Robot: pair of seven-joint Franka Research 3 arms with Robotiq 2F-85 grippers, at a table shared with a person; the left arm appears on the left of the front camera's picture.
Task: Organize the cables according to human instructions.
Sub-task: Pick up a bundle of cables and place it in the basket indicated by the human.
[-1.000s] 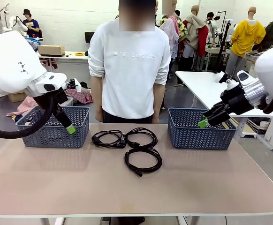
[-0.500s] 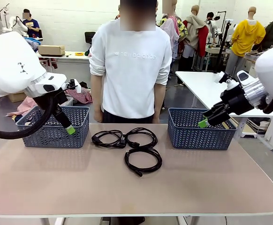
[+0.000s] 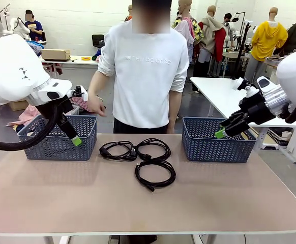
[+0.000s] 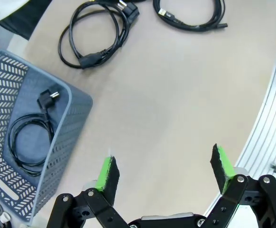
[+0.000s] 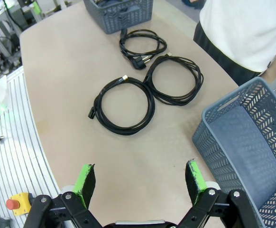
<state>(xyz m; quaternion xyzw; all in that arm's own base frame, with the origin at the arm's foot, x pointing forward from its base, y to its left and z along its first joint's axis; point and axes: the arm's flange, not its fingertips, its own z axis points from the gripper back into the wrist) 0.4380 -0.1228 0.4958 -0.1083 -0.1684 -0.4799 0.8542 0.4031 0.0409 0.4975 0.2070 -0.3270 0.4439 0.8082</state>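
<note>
Black cables point(image 3: 138, 158) being left mid-table, fourth cable point(image 4: 30, 140) in left basket point(image 3: 56, 146) | person's hand point(image 3: 96, 105) newly being raised, instruction likely being given | left gripper point(image 4: 162, 165), right gripper point(image 5: 139, 173) being held spread, empty

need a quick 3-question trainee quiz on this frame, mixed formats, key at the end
1. Count: how many coiled cables lie directly on the table?
2. True or false: the basket by the left arm has a cable inside.
3. Pick one. The left gripper and right gripper are: A) both open, holding nothing; B) both shut on cables; C) left open, right shut on a basket rim.
Key: 1) three; 2) true; 3) A.
</note>
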